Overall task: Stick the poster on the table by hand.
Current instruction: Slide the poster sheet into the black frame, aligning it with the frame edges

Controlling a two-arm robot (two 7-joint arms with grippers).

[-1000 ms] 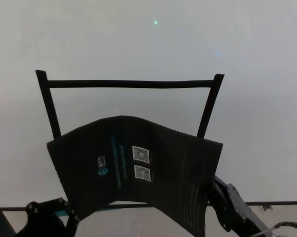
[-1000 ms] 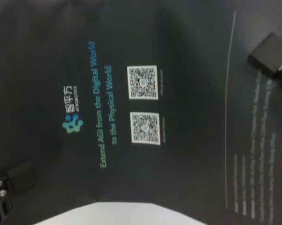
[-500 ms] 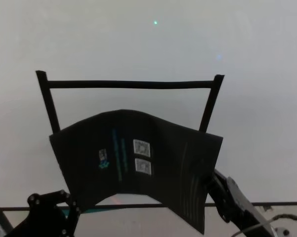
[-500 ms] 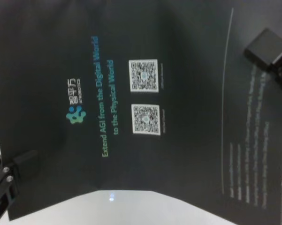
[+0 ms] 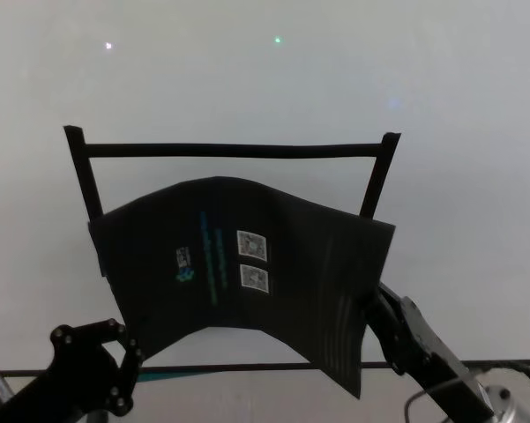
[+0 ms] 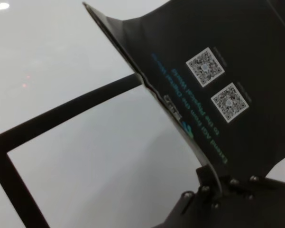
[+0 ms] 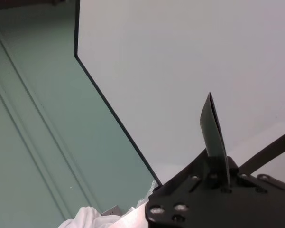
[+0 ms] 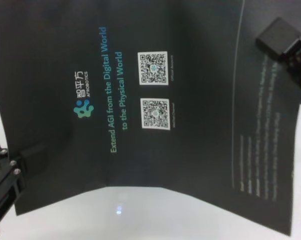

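Poster (image 5: 247, 269): a large thin black sheet bearing teal text, a blue-green logo, two white QR codes and a thin white line. It is bowed, with its middle arched upward and its near edge curving up off the surface. Its far edge is held up off the table, its ends reaching over the tape frame's side strips.

Table (image 5: 265, 88): a smooth, glossy white surface, larger than the poster, marked with narrow black tape strips (image 5: 234, 151) forming a frame partly beneath the sheet's far half.

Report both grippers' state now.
Left gripper: shut on the poster, near left corner.
Right gripper: shut on the poster's right edge.
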